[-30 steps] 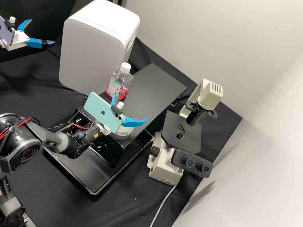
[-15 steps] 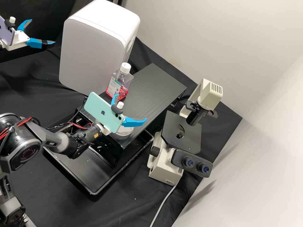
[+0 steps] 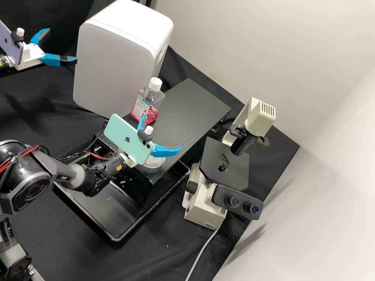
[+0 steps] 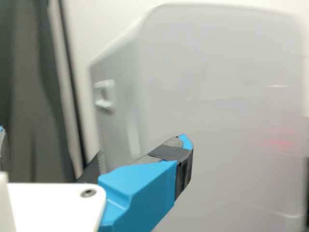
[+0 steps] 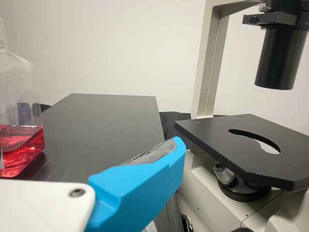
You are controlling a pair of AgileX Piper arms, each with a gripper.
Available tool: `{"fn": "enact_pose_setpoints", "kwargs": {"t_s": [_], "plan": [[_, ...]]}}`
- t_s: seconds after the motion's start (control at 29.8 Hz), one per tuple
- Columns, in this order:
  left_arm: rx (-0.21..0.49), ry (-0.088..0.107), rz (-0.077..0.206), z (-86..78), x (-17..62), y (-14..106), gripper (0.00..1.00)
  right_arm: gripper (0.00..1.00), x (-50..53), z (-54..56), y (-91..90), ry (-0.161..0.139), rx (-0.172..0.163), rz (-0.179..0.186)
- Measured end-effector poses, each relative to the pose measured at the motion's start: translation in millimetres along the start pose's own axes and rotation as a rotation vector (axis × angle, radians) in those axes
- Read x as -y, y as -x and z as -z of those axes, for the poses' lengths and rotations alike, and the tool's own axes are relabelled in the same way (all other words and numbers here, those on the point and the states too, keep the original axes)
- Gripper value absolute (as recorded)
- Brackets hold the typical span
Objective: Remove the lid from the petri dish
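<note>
flask (image 3: 148,102), petri dish (image 3: 152,164) on platform (image 3: 195,105) | platform over tray (image 3: 105,210) | microscope (image 3: 230,171) right of tray | box (image 3: 117,54) behind flask

Right arm (image 3: 74,175): dark grey casing with round joint housings, one marked with a red ring. Red and black cables run along the forearm, and there is a small yellow label near the wrist. A mint-green, phone-shaped wrist camera (image 3: 129,138) carries a white knob.

Left gripper (image 3: 62,45) and right gripper (image 3: 163,132): white bodies, bright blue curved fingers, dark pads at the tips. One silver screw (image 5: 76,193) sits in the white plate.
</note>
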Motion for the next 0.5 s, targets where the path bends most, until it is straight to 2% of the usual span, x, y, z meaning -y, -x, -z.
{"fn": "enact_pose_setpoints", "kwargs": {"t_s": [0.13, 0.3, 0.37, 0.5], "plan": [[0.010, 0.009, -0.042, -5.6, 4.0, 6.4, 1.00, 1.00, 0.0, 0.0, 0.0, 0.000, 0.000, 0.000], [0.011, 0.026, -0.019, -10.9, 11.3, 11.8, 1.00, 1.00, 0.0, 0.0, 0.0, 0.000, 0.000, 0.000], [0.022, 0.041, -0.012, -13.8, 13.1, 13.2, 1.00, 1.00, 0.0, 0.0, 0.0, 0.000, 0.000, 0.000], [0.029, 0.094, -0.008, -18.4, 13.9, 14.1, 1.00, 1.00, 0.0, 0.0, 0.0, 0.000, 0.000, 0.000]]}}
